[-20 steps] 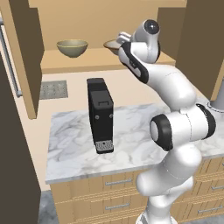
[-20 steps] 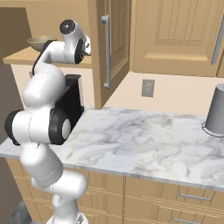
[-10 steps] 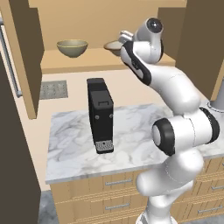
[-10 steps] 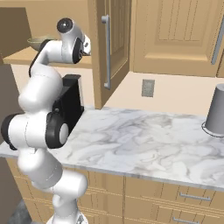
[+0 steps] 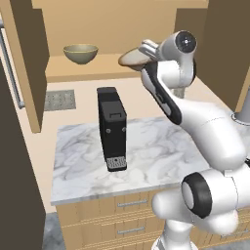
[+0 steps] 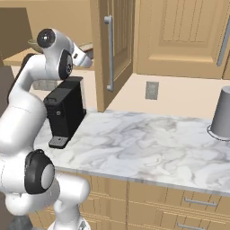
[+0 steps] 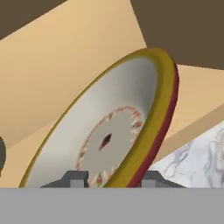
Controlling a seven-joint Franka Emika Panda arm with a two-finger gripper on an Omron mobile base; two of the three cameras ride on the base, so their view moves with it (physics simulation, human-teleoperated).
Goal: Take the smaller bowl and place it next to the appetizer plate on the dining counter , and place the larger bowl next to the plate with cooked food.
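The larger bowl (image 5: 132,57), cream with a brown-gold rim, hangs tilted just in front of the open cabinet's shelf (image 5: 97,73). My gripper (image 5: 146,51) is shut on its rim. In the hand view the bowl (image 7: 113,127) stands steeply on edge, showing reddish rings inside, and its rim sits between my gripper's (image 7: 111,180) two dark tips. The smaller bowl (image 5: 80,52), olive-tan and deeper, rests on the shelf to the left, apart from the hand. In the right base view my gripper (image 6: 83,59) is beside the cabinet door.
A black coffee machine (image 5: 112,128) stands on the marble counter with wooden drawers (image 5: 156,156), right below the shelf. Open cabinet doors (image 6: 110,49) flank the shelf on both sides. A grey upturned cup (image 6: 222,114) sits at the counter's far right.
The hand has drawn back from the shelf, right and slightly down, carrying the larger bowl with it. The smaller bowl has stayed put.
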